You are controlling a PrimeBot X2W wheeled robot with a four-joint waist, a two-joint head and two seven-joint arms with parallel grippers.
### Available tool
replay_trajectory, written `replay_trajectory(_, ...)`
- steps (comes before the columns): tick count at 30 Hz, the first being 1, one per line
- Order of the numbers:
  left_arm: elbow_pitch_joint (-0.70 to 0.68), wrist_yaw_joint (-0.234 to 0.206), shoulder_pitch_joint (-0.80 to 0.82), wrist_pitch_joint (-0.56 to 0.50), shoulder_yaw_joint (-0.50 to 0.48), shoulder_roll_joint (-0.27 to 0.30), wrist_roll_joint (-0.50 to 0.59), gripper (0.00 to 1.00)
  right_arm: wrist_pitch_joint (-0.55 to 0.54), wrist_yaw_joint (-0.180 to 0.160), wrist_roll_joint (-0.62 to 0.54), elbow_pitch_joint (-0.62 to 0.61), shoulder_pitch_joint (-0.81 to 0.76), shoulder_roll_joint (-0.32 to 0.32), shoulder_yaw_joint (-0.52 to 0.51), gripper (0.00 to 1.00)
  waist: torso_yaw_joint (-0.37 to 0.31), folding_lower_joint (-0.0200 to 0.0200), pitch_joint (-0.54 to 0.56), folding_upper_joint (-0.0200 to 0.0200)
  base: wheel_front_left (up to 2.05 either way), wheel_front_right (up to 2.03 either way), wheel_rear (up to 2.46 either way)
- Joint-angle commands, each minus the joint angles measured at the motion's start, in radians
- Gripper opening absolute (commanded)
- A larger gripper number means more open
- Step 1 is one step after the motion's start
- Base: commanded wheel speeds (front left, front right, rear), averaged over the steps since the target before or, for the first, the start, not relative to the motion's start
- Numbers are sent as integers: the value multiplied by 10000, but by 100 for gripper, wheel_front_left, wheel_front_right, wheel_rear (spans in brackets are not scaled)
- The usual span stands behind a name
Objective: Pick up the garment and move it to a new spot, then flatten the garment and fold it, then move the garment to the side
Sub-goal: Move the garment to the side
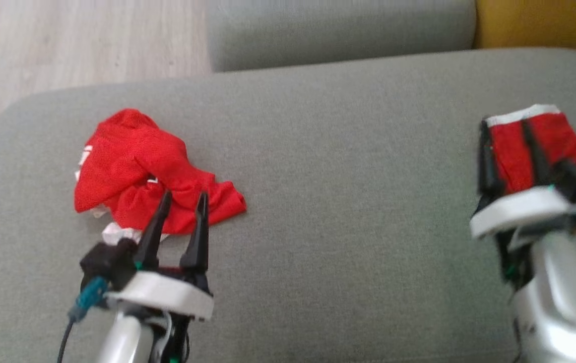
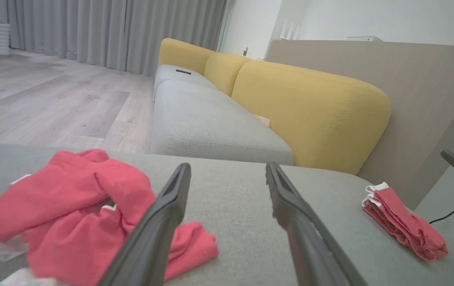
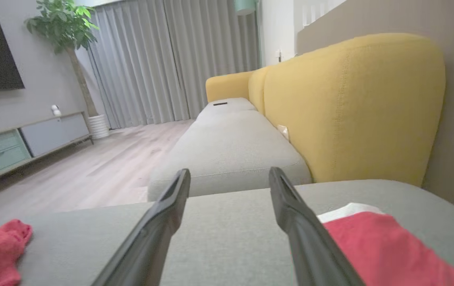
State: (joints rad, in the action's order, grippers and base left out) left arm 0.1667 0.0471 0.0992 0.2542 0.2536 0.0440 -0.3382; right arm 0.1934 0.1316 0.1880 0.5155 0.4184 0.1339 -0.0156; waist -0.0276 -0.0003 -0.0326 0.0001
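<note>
Red crumpled garment point(image 1: 136, 166) by left end effector point(image 1: 184, 196), agape, empty; right end effector point(image 1: 504, 126) likewise, by folded garment point(image 1: 565, 136).

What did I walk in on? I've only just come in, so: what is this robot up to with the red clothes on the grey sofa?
A two-armed robot is working on garments on a grey fabric sofa seat. Its left gripper is open and points at the near edge of a crumpled red garment with white trim, gripping nothing. Its right gripper, also open, hovers by a folded red garment with a white band at the seat's right side. Neither piece is held.
</note>
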Motion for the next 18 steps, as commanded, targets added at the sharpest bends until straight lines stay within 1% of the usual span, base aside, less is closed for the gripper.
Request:
replay_trajectory(1,-343,-31,73,76,-403,62,-12,100,164,-9,79,-710,-335,-314,159,100,98,3,278,-1,0,0,0)
replay_trajectory(5,-405,-17,-287,76,-478,62,-36,100,289,-9,175,-1419,-1434,-698,229,100,165,3,399,-1,0,0,0)
replay_trajectory(11,-467,15,-533,76,-531,62,-17,100,432,-9,310,-1829,-2492,-826,266,100,192,3,489,-1,0,0,0)
replay_trajectory(12,-492,7,-588,76,-593,62,-27,100,474,-9,546,-1877,-2683,-831,307,100,182,3,519,-1,0,0,0)
replay_trajectory(18,-583,-43,-749,76,-749,62,-27,100,559,-9,786,-1947,-2904,-834,486,100,90,3,575,-1,0,0,0)
